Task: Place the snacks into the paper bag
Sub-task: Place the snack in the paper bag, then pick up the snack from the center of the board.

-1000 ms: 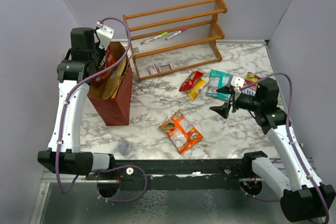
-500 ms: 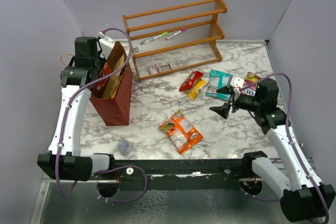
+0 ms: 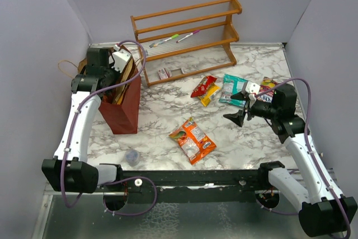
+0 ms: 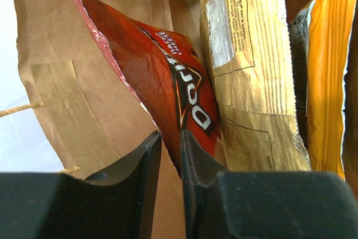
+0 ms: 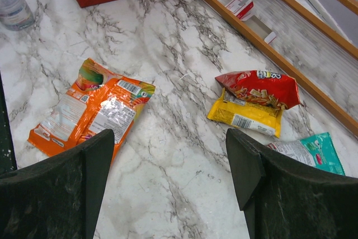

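The dark-red paper bag [image 3: 124,113] stands at the left. My left gripper [image 4: 170,134] reaches down into it, starting to open at the lower corner of a red chip packet [image 4: 168,76] that leans against the brown inside wall. Two gold-orange chip bags [image 4: 246,54] stand beside it in the bag. My right gripper [image 3: 239,106] hovers open and empty above the table [image 5: 168,132]. Below it lie an orange packet [image 5: 92,110], a red packet [image 5: 260,87] on a yellow one [image 5: 244,117], and a teal packet [image 5: 313,152].
A wooden slatted rack [image 3: 187,32] with a green pen [image 3: 164,41] and a pink pen [image 3: 187,35] stands at the back. A small clear cup [image 3: 132,156] sits near the front, below the bag. Another packet [image 3: 268,84] lies partly behind my right wrist.
My left gripper has moved down and to the right, lowering the red packet from above the bag's mouth into the bag. The right arm has not moved.
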Available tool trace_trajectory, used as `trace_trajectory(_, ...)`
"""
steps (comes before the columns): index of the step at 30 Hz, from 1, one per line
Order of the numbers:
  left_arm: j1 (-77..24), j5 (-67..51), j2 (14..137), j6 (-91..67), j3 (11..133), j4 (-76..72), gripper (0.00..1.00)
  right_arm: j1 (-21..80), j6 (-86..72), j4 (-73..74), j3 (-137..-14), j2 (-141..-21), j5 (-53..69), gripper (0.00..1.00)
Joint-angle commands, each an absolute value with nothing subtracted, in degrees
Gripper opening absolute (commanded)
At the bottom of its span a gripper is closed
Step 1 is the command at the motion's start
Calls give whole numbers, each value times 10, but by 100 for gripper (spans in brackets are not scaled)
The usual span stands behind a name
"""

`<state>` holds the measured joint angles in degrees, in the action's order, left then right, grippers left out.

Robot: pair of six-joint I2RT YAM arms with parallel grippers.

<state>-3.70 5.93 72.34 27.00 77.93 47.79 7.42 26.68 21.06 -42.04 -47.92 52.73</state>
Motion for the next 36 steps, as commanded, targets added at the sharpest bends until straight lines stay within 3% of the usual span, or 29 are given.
trace_trajectory(1,-33,45,715,273,778,457,28,73,274,200,-416,-476,524,80)
trace_trajectory(15,-33,12,679,268,803,432,56,73,259,186,-411,-480,492,81)
trace_trajectory(28,-33,-51,590,241,758,313,94,69,206,136,-410,-516,250,87)
trace_trajectory(36,-32,-109,532,237,695,262,99,68,262,161,-424,-554,190,86)
